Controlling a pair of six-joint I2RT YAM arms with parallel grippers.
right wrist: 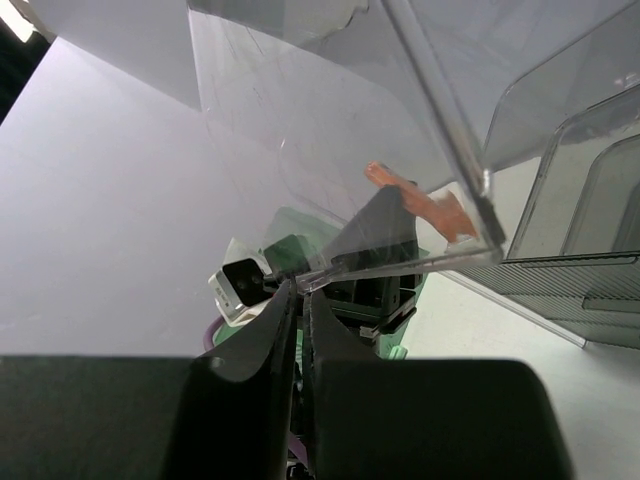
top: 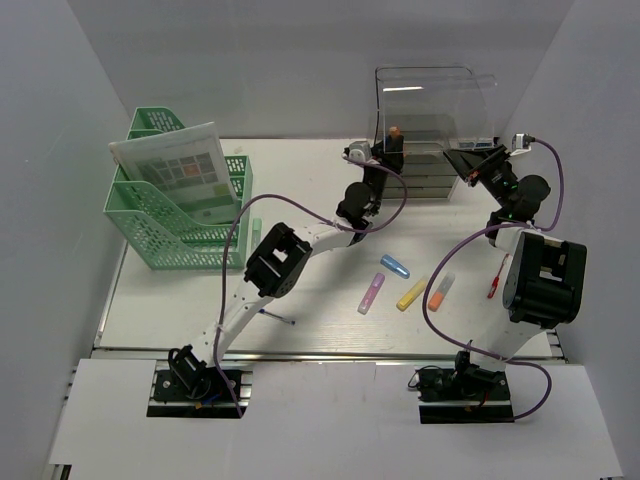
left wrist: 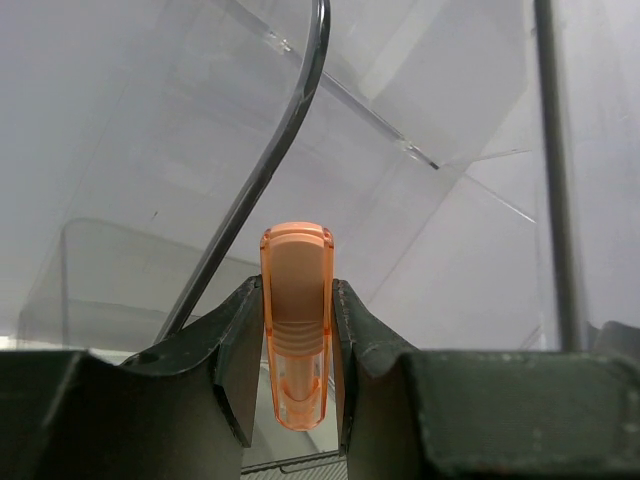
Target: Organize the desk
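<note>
Top external view: white counter (top: 180,300), walled in pale grey, fills the scene. Loose at its centre lie a blue marker (top: 394,266), pink marker (top: 371,293), yellow marker (top: 411,294) and orange highlighter (top: 440,292), with a red pen (top: 495,280) to their right. Green mesh racks (top: 170,230) stand at left; a clear bin (top: 430,95) stands at the back. Left tool (left wrist: 296,330) grips an upright orange marker (left wrist: 297,270) at the bin. Right tool (right wrist: 299,300), jaws narrow, pinches the bin's lower edge
</note>
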